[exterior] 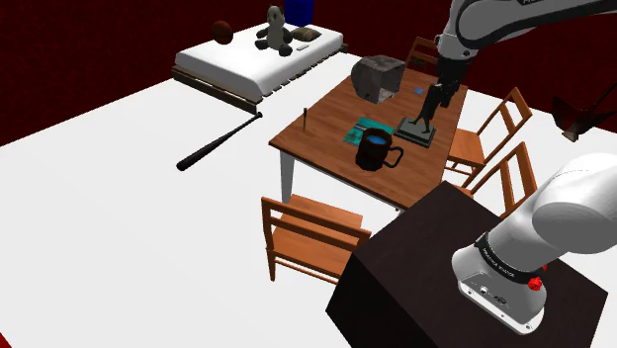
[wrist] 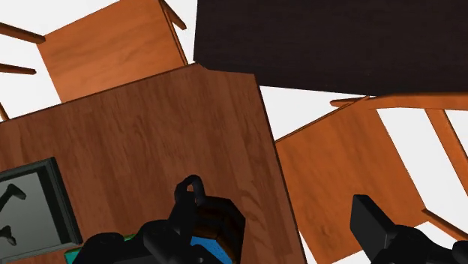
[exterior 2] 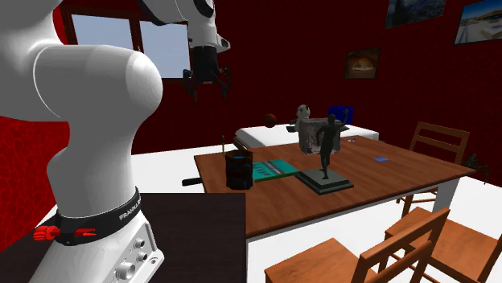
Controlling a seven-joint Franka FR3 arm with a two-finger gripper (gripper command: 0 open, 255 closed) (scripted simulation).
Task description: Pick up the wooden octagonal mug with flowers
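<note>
My black two-finger gripper point(exterior 2: 209, 88) hangs wide, empty; the dark octagonal blue-lined mug point(exterior: 379, 150) waits below it, ungrasped. Descent, closing and lifting remain.

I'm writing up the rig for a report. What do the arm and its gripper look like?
The arm has rounded white links and dark parts. A black band with white lettering rings it, with small red marks beside it. The gripper is all black, with two fingers.
</note>
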